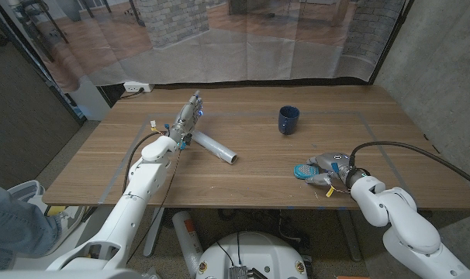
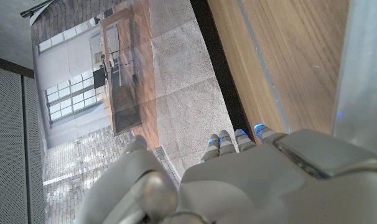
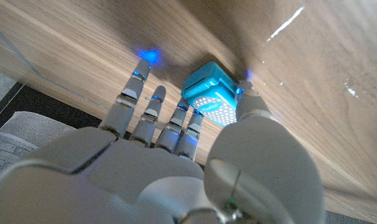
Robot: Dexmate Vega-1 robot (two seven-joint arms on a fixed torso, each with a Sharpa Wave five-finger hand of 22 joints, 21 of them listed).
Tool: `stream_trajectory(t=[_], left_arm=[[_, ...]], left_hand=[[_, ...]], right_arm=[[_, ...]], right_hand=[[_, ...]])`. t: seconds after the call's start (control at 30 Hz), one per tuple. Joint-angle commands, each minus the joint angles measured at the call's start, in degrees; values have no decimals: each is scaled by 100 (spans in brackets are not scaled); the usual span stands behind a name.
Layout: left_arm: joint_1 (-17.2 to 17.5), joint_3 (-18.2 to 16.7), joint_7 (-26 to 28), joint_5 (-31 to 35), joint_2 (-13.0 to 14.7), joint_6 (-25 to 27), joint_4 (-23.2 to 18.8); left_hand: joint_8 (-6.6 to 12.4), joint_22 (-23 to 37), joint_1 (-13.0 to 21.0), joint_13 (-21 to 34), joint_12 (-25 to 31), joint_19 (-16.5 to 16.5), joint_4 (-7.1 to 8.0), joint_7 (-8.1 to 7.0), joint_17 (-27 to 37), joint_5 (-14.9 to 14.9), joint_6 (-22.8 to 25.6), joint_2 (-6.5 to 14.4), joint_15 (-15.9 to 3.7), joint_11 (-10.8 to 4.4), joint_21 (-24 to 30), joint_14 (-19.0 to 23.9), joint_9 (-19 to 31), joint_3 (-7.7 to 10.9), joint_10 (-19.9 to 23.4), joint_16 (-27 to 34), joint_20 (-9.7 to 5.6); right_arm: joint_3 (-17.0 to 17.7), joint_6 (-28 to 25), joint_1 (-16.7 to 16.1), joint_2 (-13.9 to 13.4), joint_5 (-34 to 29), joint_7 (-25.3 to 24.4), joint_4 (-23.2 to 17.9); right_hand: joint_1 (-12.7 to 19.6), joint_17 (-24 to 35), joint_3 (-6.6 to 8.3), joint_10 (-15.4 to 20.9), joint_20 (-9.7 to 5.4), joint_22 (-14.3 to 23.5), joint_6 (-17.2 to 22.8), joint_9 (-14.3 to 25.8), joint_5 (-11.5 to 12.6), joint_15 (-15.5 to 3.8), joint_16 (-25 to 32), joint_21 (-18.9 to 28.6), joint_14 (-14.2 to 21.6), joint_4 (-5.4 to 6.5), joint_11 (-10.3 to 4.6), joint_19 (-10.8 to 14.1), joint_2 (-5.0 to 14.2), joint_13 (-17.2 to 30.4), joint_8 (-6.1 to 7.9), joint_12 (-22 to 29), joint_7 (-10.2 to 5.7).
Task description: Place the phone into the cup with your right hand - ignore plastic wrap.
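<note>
**Right hand on the phone, cup well beyond it**

I take the dark blue cup [image 1: 288,119] as my landmark; it stands upright on the wooden table [image 1: 243,182]. The turquoise phone [image 1: 303,171] lies on the wood well short of the cup, toward my side and a little to the right. My right hand [image 1: 333,172] is over it, and through the right wrist camera I see the phone [image 3: 211,101] pinched between the thumb and the fingers [image 3: 191,127], the other fingers spread above the wood. My left hand [image 1: 186,118] is far to the cup's left, fingers extended together, holding nothing. A grey tube [image 1: 215,146] lies just beside it.
</note>
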Motion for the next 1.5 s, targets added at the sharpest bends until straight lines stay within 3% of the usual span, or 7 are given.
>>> stream_trajectory(t=[0.03, 0.4, 0.93, 1.5], left_arm=[[20, 5, 23, 28, -3, 64, -37], [-7, 12, 11, 40, -14, 65, -11], [-68, 30, -31, 35, -50, 24, 133], [-78, 23, -16, 53, -51, 15, 124]], left_hand=[[-10, 15, 3, 23, 1, -62, 9, -18, 10, 22, 10, 54, -11, 4, 1, -34, 23, -40, -4, -5, -72], [-10, 15, 6, 23, 0, -65, 10, -6, 11, 21, 13, 59, -9, 2, 1, -29, 23, -50, -6, -2, -68], [-12, 16, 12, 23, -4, -72, 11, -6, 11, 19, 11, 70, -9, 3, 1, -32, 23, -68, -17, -3, -63], [-12, 15, 20, 24, -2, -79, 11, -7, 11, 18, 14, 78, -7, 7, 1, -30, 23, -86, -12, -1, -67]], right_arm=[[-55, -12, -1, -29, -4, -300, 123], [-37, -35, -70, -18, -34, -630, 97], [58, -99, -121, 38, -78, -652, -103], [199, -28, -36, 40, -329, -714, -270]], right_hand=[[122, 31, 57, 105, -34, 9, 258, 35, -24, -386, 13, 32, 106, -10, 2, 71, 58, 17, 72, 34, -39], [328, 25, 136, 319, -155, 11, 497, 42, -48, -427, -21, 6, 180, -72, 27, 86, 154, 18, 95, 85, -71], [593, 34, 173, 918, -263, 9, 800, 41, -109, -500, -25, -13, 358, -97, -24, 168, 247, 50, 84, 269, -73], [673, 52, 149, 1054, -309, 9, 940, 42, -152, -530, -1, -14, 477, -90, -46, 218, 291, 56, 83, 307, -79]])
